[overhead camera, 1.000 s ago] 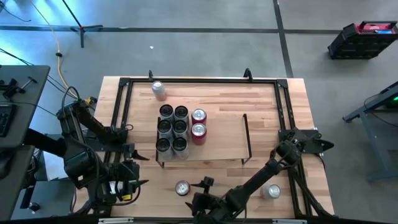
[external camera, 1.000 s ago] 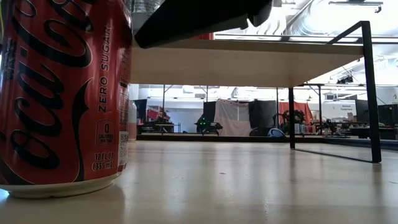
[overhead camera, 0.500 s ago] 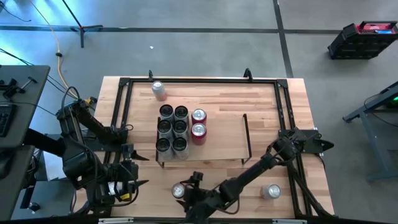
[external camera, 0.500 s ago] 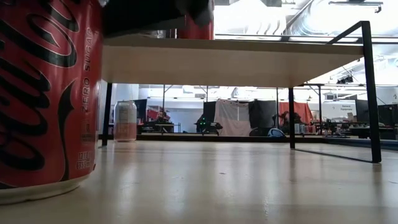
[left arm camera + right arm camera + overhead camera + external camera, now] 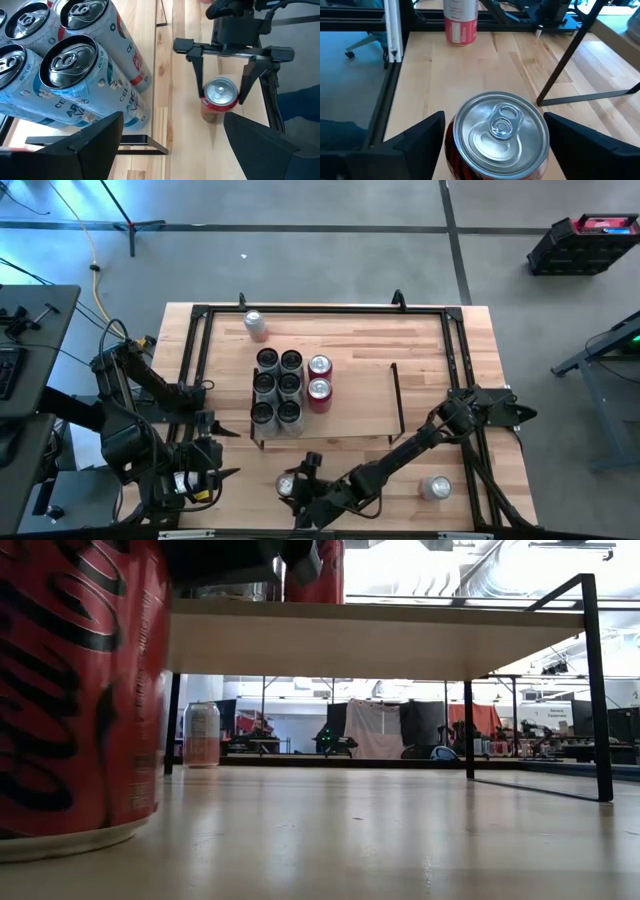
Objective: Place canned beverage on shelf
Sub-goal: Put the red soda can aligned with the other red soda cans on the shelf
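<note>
From above, the shelf (image 5: 345, 395) sat mid-tabletop (image 5: 470, 340), carrying six dark-topped cans (image 5: 277, 387) in two rows at its left end, with two red cans (image 5: 319, 380) just beside them. A pale can (image 5: 256, 324) stood alone near the far rail, and another can (image 5: 435, 487) stood on the near right part of the tabletop. The right gripper (image 5: 292, 488) reached across the near edge to a red cola can (image 5: 288, 484), its fingers on either side. The left gripper (image 5: 222, 450) waited off the shelf's left near corner, fingers spread and holding nothing.

At table height, the red cola can (image 5: 75, 690) filled the left side, standing on the tabletop (image 5: 400, 840) in front of the shelf (image 5: 380, 640). The pale can (image 5: 202, 734) showed beyond, under the shelf board.

From the left wrist, several white-and-teal cans (image 5: 75, 70) stood together on the shelf, while the right gripper (image 5: 222, 95) straddled the cola can (image 5: 220, 100), its fingers (image 5: 198, 75) apart; whether they touched the can I could not quite tell.

From the right wrist, the cola can (image 5: 497, 130) stood upright between the spread fingers (image 5: 405, 145), with the fingers right up against its sides. The pale can (image 5: 460, 20) stood farther off.
</note>
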